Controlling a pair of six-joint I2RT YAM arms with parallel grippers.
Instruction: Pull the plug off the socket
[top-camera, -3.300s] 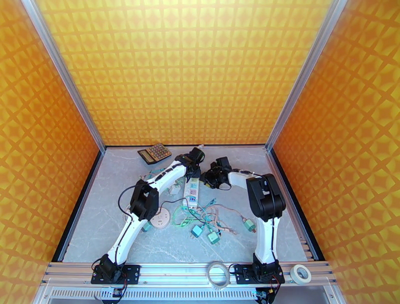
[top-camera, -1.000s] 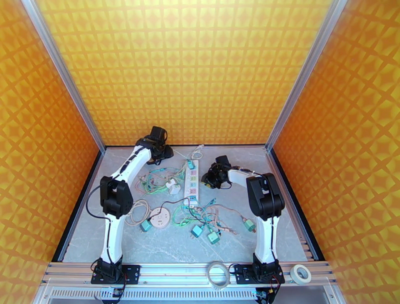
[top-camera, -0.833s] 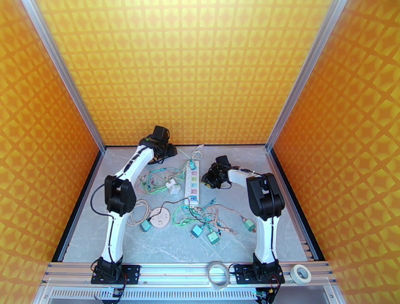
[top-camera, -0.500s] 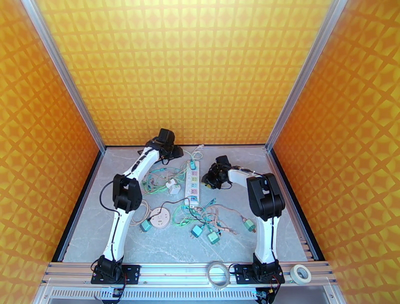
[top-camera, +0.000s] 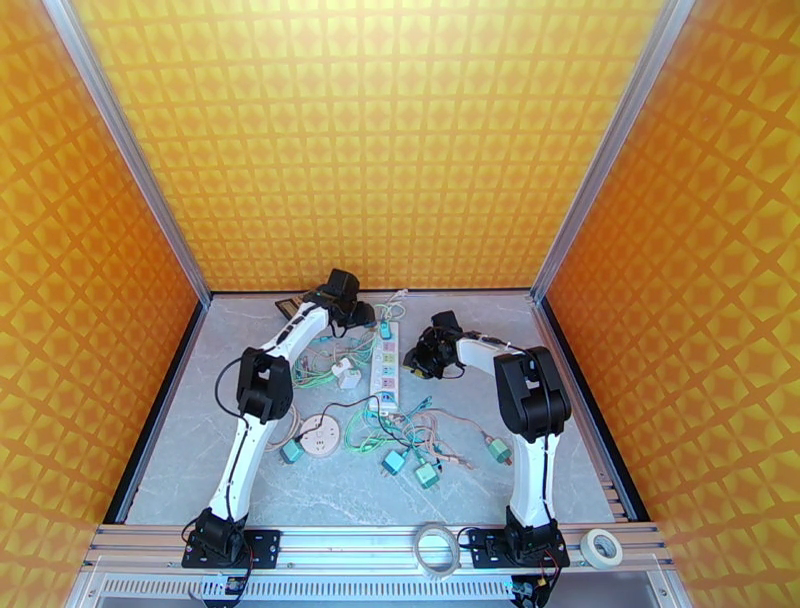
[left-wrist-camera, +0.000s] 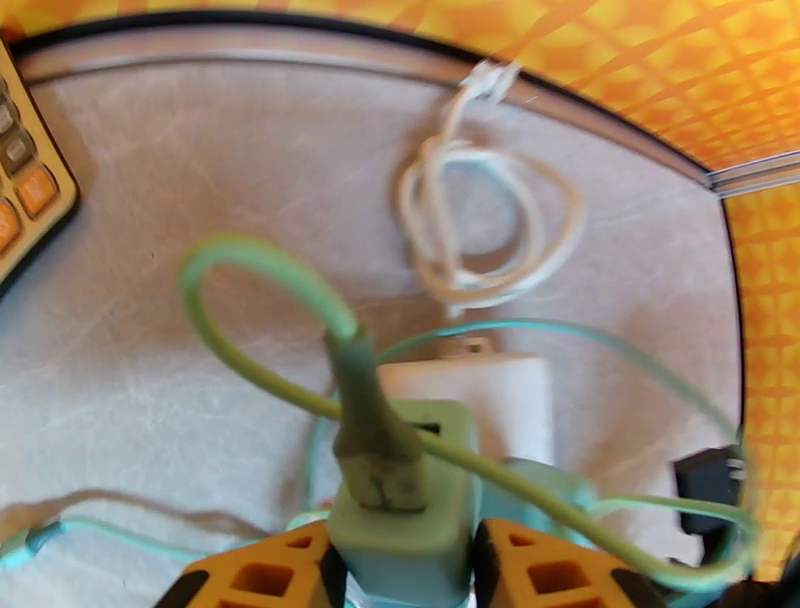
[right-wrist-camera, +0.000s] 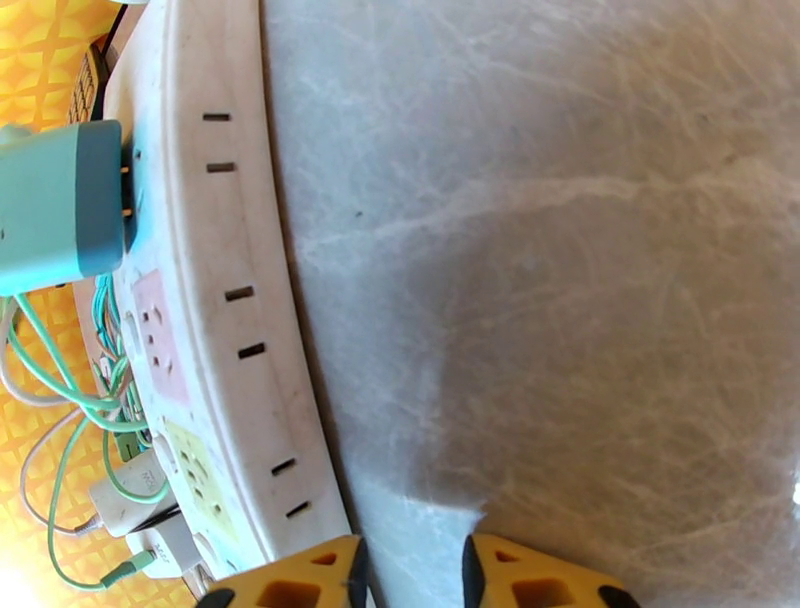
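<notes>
Ok, status. The plug (top-camera: 384, 328) is seated at the far end of the power strip (top-camera: 383, 372), mid-table. In the right wrist view the plug (right-wrist-camera: 55, 205) sits on the strip (right-wrist-camera: 225, 330) with a sliver of its prongs showing at the joint, so it's not flush.

Left gripper (top-camera: 362, 315) is at that far end. In the left wrist view the gripper (left-wrist-camera: 400, 565) has its fingers (left-wrist-camera: 260, 578) apart, one on each side of the plug (left-wrist-camera: 400, 500), tight against its flanks. Fingertips are cut off by the bottom edge, so I cannot tell whether they're clamping or just alongside. A green cable (left-wrist-camera: 260, 275) leaves the plug's top and loops over it. Everything close in is blurred. The socket face under the plug is hidden. The white block behind it looks like the strip's end.

Right gripper (top-camera: 412, 355) sits just beside the strip's right edge. In its wrist view the gripper (right-wrist-camera: 410, 578) has its fingers (right-wrist-camera: 530, 580) nearly together, with a narrow gap and bare table (right-wrist-camera: 560, 250) in it. Tips are cropped at the bottom again. The left one looks to meet the strip's edge, but contact is unclear.

Calculator (left-wrist-camera: 25, 195) is cut off at the frame edge, and from above the left arm mostly covers it (top-camera: 288, 305). White coiled cord (left-wrist-camera: 480, 230) lies near the back wall. Cable tangle (top-camera: 400, 430) on the near table is too fine to trace.
</notes>
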